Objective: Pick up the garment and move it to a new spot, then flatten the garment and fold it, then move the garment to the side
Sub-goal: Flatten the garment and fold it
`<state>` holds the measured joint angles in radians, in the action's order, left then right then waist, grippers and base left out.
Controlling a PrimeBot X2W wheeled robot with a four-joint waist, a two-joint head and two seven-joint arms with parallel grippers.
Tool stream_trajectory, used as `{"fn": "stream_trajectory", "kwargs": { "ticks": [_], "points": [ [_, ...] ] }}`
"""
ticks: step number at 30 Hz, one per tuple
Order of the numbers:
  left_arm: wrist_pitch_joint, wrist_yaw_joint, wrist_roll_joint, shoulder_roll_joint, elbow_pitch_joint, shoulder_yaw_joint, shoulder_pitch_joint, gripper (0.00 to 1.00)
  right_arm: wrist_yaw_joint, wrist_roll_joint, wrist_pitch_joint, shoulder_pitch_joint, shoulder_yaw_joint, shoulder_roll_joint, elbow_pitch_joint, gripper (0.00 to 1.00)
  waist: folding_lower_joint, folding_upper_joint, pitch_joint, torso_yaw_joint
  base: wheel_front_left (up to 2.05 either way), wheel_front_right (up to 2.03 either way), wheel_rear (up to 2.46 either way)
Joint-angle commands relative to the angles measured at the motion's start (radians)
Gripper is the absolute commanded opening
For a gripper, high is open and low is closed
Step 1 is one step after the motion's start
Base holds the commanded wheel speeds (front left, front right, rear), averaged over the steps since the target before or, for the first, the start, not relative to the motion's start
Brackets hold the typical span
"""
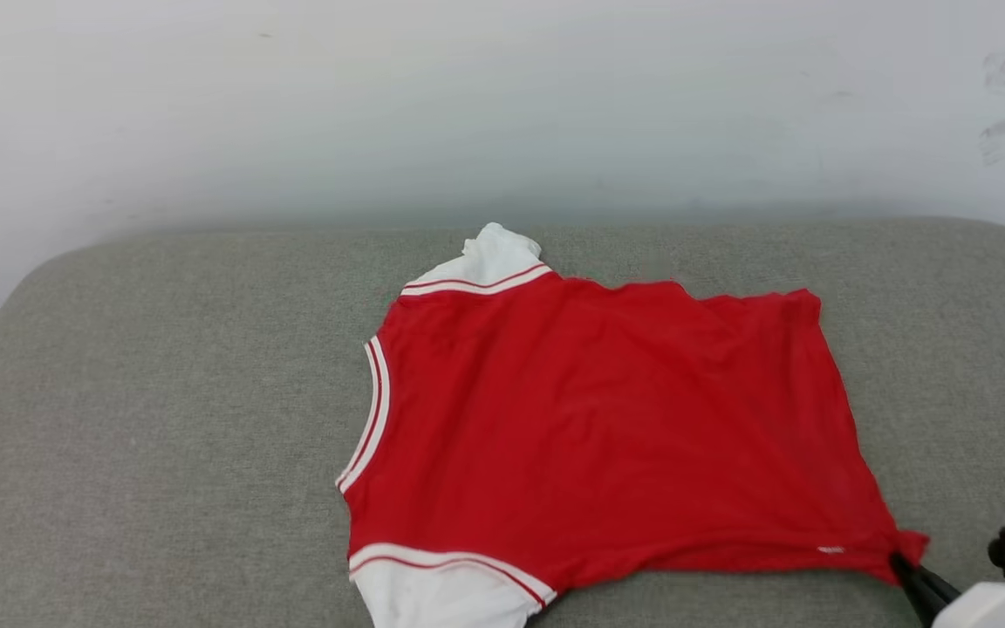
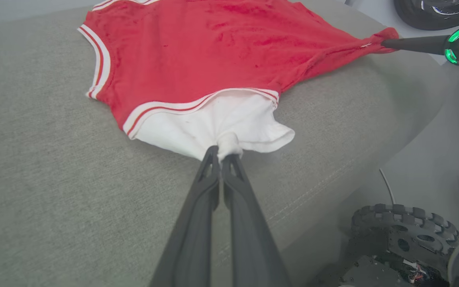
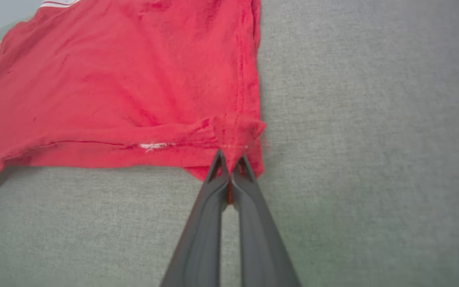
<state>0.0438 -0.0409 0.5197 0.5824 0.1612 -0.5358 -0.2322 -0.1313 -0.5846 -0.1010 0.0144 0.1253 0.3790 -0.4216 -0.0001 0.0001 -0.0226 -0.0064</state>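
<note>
**Head view.** The shirt (image 1: pixel 607 419) is lying spread out, plain red side up, on the grey cushion (image 1: pixel 162 419). The right pincer (image 1: pixel 904 565) is showing at the lower right. Its dark fingers are pressing together on the nearest hem corner, and the rest of the shirt is stretching away above and to the left of it. A pale forearm (image 1: pixel 1000 606) is sitting just behind the fingers. One white sleeve (image 1: pixel 441 593) is lying well to the left of this pincer. The other sleeve is lying across the shirt from it, near the pale wall (image 1: pixel 468 105).

**Left wrist view.** The left pincer (image 2: pixel 223 153) is clamping shut on a bunched fold of the white sleeve (image 2: pixel 221 123), and the cloth is puckering at the fingertips. The red body of the shirt (image 2: pixel 213 48) is spreading out ahead of the fingers, with the striped neckline ahead and to the left. Far ahead and to the right, the right pincer (image 2: pixel 387 43) is gripping the hem corner, and the cloth there is rising into a taut ridge. A green light (image 2: pixel 452 44) is glowing behind those fingers. Down to the right of the left pincer, past the cushion's edge, a black knobbly wheel (image 2: pixel 405 235) is standing on the floor.

**Right wrist view.** The right pincer (image 3: pixel 231 159) is closing tight on the hem corner, with a sliver of red showing between the fingers. The shirt (image 3: pixel 126 79) is spreading ahead and to the left, and bare cushion (image 3: pixel 373 119) is lying to the right. A small white stitch mark (image 3: pixel 153 146) is sitting on the hem just left of the fingertips.
</note>
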Motion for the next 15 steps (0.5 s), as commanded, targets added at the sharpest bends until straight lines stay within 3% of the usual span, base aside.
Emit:
{"fn": "stream_trajectory", "kwargs": {
  "ticks": [1,10,15],
  "points": [
    [-0.01,-0.007,0.007,0.015,0.011,-0.003,-0.024,0.0,0.001,0.017,-0.021,-0.037,-0.024,0.013,0.03,0.0,0.0001,-0.0001,-0.002,0.0,0.0,0.0,0.0],
    [-0.076,-0.047,0.054,0.091,0.058,-0.052,-0.104,0.0,0.001,0.041,-0.196,-0.223,-0.124,0.003,0.233,0.0,0.0001,-0.0001,0.006,-0.001,0.0,0.0,0.0],
    [-0.029,-0.032,0.05,0.079,0.071,-0.016,-0.06,0.0,0.001,0.048,-0.219,-0.258,-0.171,-0.018,0.329,0.0,0.0001,-0.0001,0.02,-0.002,0.0,0.0,0.0]
  ]
}}
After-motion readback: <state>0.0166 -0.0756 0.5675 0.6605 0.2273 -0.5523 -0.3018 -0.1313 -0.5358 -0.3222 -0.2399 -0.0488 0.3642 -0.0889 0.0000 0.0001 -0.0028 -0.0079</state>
